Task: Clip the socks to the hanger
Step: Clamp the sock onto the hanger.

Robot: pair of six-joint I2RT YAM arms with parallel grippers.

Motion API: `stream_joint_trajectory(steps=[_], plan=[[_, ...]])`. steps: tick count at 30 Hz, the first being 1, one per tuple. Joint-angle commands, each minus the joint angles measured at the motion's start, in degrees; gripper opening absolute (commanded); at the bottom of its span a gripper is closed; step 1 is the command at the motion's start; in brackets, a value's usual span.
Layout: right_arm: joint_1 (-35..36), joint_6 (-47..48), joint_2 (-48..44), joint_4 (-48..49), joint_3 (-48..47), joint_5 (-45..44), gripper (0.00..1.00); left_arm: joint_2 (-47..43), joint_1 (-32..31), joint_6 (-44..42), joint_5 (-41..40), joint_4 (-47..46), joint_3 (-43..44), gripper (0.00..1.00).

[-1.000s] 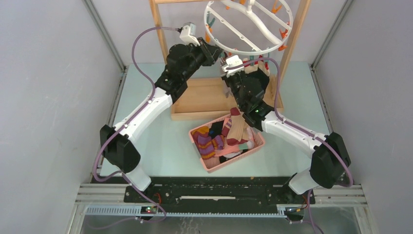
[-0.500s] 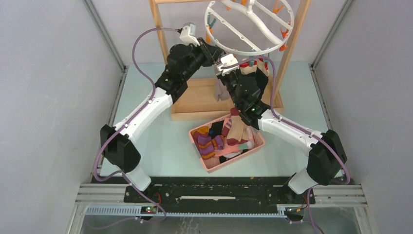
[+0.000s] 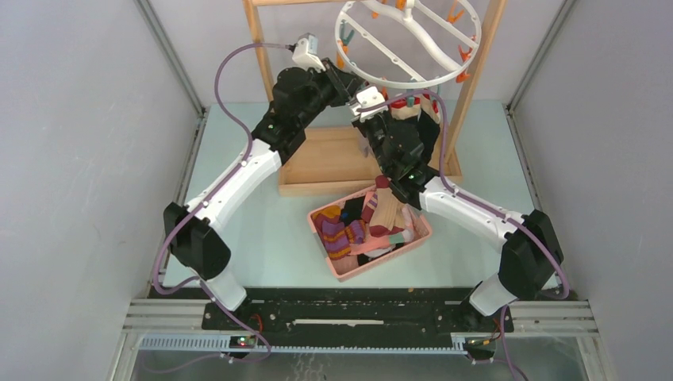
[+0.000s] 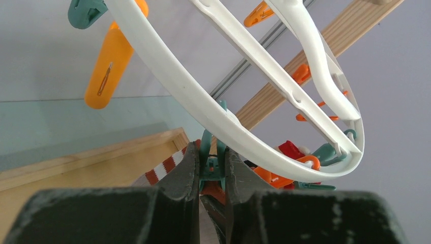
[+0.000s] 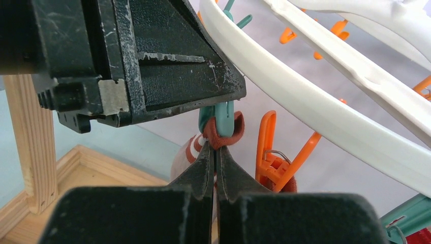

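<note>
**A:** What lay nearest the arms' bases?

**B:** The pink basket (image 3: 385, 255) sat on the table with the spare socks (image 3: 337, 230) heaped in it. A purple-and-orange striped one was at its left end. Just behind the basket was the rack's wooden base (image 3: 321, 163).

**A:** And the arms?

**B:** Both reached up over that base and met under the near rim of the hanger (image 4: 175, 84). The right gripper (image 5: 216, 152) had its fingers pressed together on the rust-red cuff of a striped sock (image 5: 224, 136). It held the cuff up from below, touching the lower end of a teal clip (image 5: 224, 114).

**A:** What held the clip?

**B:** The left gripper (image 4: 212, 165) was clamped on it from both sides. The clip hung from the white ring.

**A:** Was the cuff inside the clip's mouth?

**B:** I couldn't tell. It was bunched right at the tip.

**A:** And beyond that?

**B:** An orange clip (image 5: 265, 142) hung just beside the sock, and more clips hung around the far rim. The ring itself hung between the rack's wooden posts (image 3: 258, 40).
</note>
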State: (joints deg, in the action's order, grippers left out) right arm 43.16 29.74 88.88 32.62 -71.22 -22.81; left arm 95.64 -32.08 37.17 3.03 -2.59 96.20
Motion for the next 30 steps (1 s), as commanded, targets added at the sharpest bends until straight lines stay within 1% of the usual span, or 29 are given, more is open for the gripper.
stream_joint_trajectory(steps=[1, 8, 12, 15, 20, 24, 30], plan=[[-0.64, 0.52, -0.78, 3.59, -3.61, 0.63, 0.0, 0.21, 0.47, 1.93, -1.95, 0.39, 3.6, 0.0], [-1.63, -2.88, -1.6, 2.92, -3.66, 3.98, 0.0, 0.51, 0.45, 1.75, -1.88, 0.64, 4.2, 0.0], [-2.14, -2.11, -1.96, 2.37, -3.55, 3.58, 0.0, 0.6, 0.43, 1.21, -1.97, 1.09, 4.43, 0.0], [-2.72, -2.1, -3.48, 2.79, -2.61, 5.42, 0.0, 0.69, 0.44, 1.09, -1.97, 1.22, 4.39, 0.0], [-4.14, -3.34, -4.69, 0.22, -2.43, 8.69, 0.0, 0.95, 0.43, 1.09, -1.9, 1.35, 4.76, 0.0], [-5.23, -5.25, -6.08, -3.77, -2.45, 14.28, 0.0, 1.13, 0.43, 0.4, -1.89, 1.77, 5.28, 0.0], [-5.45, -5.59, -6.45, -5.09, -2.57, 15.22, 0.0, 1.51, 0.43, -0.22, -1.42, 1.84, 5.66, 0.0]])
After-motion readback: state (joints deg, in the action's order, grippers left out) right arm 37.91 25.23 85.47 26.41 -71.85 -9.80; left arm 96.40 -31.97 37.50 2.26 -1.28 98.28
